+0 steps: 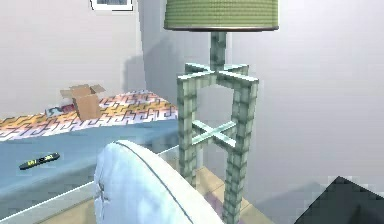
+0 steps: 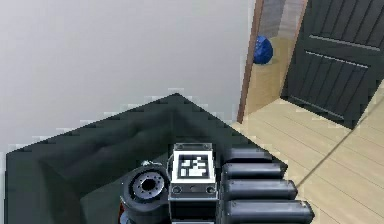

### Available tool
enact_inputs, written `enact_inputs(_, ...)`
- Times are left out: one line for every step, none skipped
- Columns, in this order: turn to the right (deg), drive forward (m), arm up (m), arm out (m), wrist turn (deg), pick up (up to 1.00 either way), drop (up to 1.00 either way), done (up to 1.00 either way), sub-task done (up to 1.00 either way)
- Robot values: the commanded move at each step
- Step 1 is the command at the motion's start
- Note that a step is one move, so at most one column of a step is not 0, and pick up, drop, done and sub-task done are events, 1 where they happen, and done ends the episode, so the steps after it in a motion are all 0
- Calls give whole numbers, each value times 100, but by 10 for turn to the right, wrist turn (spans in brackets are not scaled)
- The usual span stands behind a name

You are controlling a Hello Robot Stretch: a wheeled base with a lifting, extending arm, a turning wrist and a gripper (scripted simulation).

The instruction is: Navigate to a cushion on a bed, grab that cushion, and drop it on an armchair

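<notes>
In the forward view the cushion (image 1: 140,185) bulks large at the bottom edge. It is pale blue-white, plump and smooth-skinned with a soft rounded rim, and it lies in front of the bed (image 1: 60,175); I cannot tell what, if anything, it rests on. Just beside it stands the floor lamp (image 1: 215,110), a lattice of grey-green painted slats under a ribbed olive shade, tall on a narrow footing. I judge that swinging something so bulky past it could knock it over. The bed has a flat blue sheet and a patterned woven cover, with a cardboard box (image 1: 84,100) and a thin dark remote (image 1: 40,160) lying on it. In the arm side view my pincer (image 2: 140,190) sits at the end of my ribbed dark arm (image 2: 255,190), beside the white marker square (image 2: 195,165). Behind it is the armchair (image 2: 90,160), black, matte and boxy, with thick padded sides. With that dark upholstery right behind my fingers, I cannot tell how they are set or whether they hold anything. The risk I see here is letting go too near the seat's edge, since a soft, light cushion could roll off onto the pale wooden floor (image 2: 310,135). Dark against dark also makes my own placement hard to gauge. A panelled dark door (image 2: 330,60) stands well apart.
</notes>
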Motion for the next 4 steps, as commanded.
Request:
enact_inputs(0,0,0,34,0,0,0,0,0)
enact_inputs(0,0,0,0,450,0,0,0,0)
enact_inputs(0,0,0,0,450,0,0,0,0)
enact_inputs(0,0,0,0,120,0,0,0,0)
